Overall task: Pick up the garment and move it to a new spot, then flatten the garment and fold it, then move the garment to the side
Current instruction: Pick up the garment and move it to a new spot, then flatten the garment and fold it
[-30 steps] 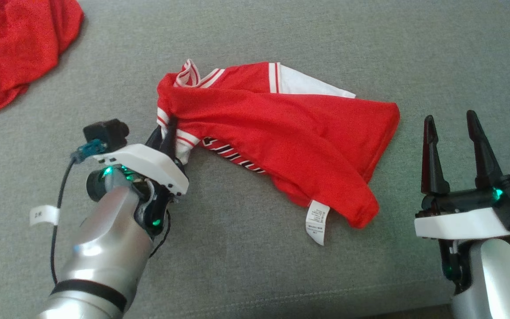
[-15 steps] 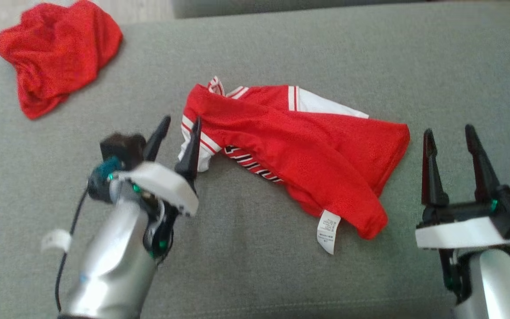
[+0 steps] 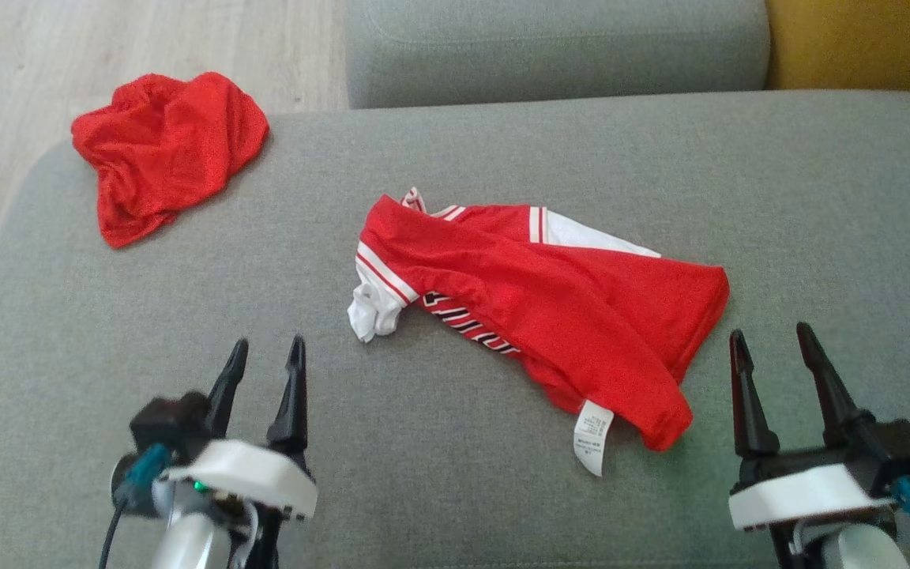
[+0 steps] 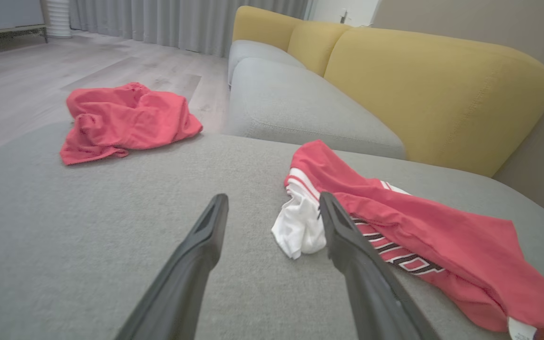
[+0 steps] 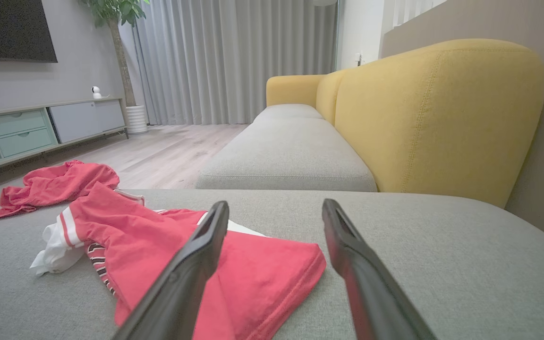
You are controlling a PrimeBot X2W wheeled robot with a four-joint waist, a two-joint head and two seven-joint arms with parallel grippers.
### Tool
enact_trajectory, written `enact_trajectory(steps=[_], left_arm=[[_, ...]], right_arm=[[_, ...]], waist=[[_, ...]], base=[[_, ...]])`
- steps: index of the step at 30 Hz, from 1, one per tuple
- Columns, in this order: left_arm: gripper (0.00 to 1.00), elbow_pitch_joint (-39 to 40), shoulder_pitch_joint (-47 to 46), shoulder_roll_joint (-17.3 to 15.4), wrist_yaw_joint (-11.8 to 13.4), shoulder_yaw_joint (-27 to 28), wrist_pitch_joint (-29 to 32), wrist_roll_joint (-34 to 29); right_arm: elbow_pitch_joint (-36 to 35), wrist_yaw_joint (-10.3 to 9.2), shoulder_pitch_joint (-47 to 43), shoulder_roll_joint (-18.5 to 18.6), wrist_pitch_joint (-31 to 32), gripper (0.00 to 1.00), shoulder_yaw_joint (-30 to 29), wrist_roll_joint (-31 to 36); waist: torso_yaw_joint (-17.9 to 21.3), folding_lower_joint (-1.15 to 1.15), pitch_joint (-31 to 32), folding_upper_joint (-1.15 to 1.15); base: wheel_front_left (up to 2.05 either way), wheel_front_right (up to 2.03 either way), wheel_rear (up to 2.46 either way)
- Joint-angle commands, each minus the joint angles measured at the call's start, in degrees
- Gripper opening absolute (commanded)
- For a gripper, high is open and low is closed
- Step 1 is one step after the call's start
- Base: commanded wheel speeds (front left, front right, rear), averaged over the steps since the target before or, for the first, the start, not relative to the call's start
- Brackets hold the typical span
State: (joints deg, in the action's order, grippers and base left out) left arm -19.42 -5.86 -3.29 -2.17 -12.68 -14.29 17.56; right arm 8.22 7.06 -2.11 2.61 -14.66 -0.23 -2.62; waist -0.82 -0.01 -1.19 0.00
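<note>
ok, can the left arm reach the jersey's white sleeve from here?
Probably yes. The left gripper, jaws open, sits just short of the white sleeve, with bare grey cushion between them. The sleeve lies uncovered at the left end of the jersey.

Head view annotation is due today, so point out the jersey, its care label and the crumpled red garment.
jersey (image 3: 581, 316), head view, red body panel.
care label (image 3: 593, 435), head view, middle of the white tag.
crumpled red garment (image 3: 167, 158), head view, its bunched middle.
</note>
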Motion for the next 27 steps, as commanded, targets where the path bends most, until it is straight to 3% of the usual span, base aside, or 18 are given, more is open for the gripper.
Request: enact_trajectory(steps=[1,11,27], left_arm=[[1.00,3.41,-0.52,-0.06,0.14,2.87,-0.71,-0.81],[1.00,7.75,5.01,0.38,0.80,4.51,-0.71,-2.05],[1.00,9.76,5.76,0.41,2.12,3.83,-0.71,-0.56]], right_arm=[[-1.70,0.43,0.76,0.27,-0.34,1.00,1.43,-0.57],[-1.42,0.43,-1.19,0.27,-0.34,1.00,1.25,-1.94],[0.09,0.43,-0.61,0.27,-0.34,1.00,1.24,-1.80]], waist=[[-0.41,0.01,0.68,0.00],[-1.03,0.01,1.86,0.00],[-1.22,0.01,2.01,0.00]], base=[[0.00,0.00,0.00],[0.00,0.00,0.00],[0.00,0.00,0.00]])
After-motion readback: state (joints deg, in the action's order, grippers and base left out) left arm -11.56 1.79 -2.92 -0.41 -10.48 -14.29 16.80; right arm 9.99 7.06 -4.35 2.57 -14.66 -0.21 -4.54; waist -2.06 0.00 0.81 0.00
